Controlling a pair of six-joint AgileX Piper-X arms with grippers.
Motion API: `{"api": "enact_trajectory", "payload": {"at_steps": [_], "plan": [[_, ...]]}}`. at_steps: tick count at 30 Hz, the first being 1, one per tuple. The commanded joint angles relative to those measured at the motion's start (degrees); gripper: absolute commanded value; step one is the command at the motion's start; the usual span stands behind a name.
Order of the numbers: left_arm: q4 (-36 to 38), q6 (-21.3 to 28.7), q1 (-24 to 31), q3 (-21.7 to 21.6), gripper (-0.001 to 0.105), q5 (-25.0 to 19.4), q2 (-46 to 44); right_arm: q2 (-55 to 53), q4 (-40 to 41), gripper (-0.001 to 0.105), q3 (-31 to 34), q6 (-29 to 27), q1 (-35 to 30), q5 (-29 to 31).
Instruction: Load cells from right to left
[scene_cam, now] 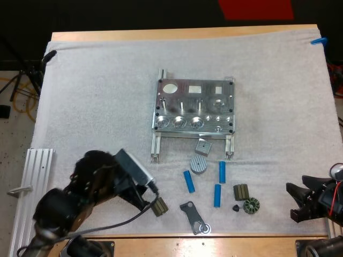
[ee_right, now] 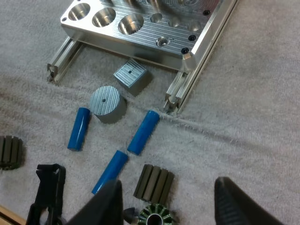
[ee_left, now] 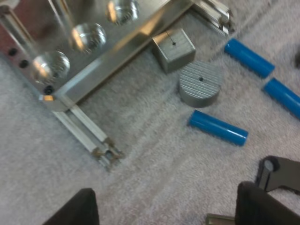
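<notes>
The metal fixture [scene_cam: 194, 107] lies mid-mat, with three round pockets along its near edge [ee_right: 105, 18]. In front of it lie three blue cylinders [scene_cam: 188, 181] [scene_cam: 222, 172] [scene_cam: 217, 195], all loose on the mat. My left gripper [scene_cam: 144, 197] hovers well above the mat, left of them; its fingers [ee_left: 75, 208] stand open and hold nothing, and the nearest cylinder [ee_left: 218, 127] lies ahead of them. My right gripper [scene_cam: 296, 202] waits open near the mat's right edge. Its fingers [ee_right: 108, 206] hang to the right of a ribbed dark block [ee_right: 153, 182] and a gear [ee_right: 152, 218] without touching them.
A grey cube [scene_cam: 202, 146] and a ribbed grey disc [scene_cam: 198, 165] sit between the fixture and the cylinders. A black bracket [scene_cam: 194, 217], a second ribbed block [scene_cam: 159, 206] by my left fingers and a small black cone [scene_cam: 236, 207] lie near the front edge. An aluminium rail [scene_cam: 33, 182] lies left of the mat.
</notes>
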Motion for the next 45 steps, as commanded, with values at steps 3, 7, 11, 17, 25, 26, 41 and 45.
{"api": "enact_trajectory", "payload": {"at_steps": [3,7,11,17,25,26,41,45], "plan": [[-0.6,-0.5,-3.3,-1.0,0.060,-2.3,4.4,0.0,0.3,0.044,-0.7,-0.3,-0.1,-0.6],[-1.2,-4.3,-6.8,-1.7,0.060,-2.6,10.0,0.0,0.4,0.044,-0.7,-0.3,-0.1,-0.6],[-1.7,-16.9,-8.6,-2.4,0.060,-1.8,15.1,0.0,0.4,0.044,-0.7,-0.3,-0.1,-0.6],[-3.1,-29.2,-10.7,-2.4,0.060,0.9,20.7,0.0,0.4,0.044,-0.7,-0.3,-0.1,-0.6],[-12.4,-37.6,-13.3,-2.4,0.060,10.2,26.0,0.0,0.4,0.044,-0.7,-0.6,-0.1,-0.6],[-13.5,-38.8,-13.3,-2.4,0.060,10.9,26.6,0.0,0.4,0.044,-0.7,-0.7,-0.1,-0.6],[-15.9,-45.5,-13.4,-2.4,0.060,6.9,35.7,0.0,0.4,0.044,-0.7,-0.7,-0.1,-0.6],[-16.0,-46.7,-13.5,-2.4,0.060,8.3,39.5,0.0,0.4,0.044,-0.7,-0.7,-0.1,-0.6]]}}
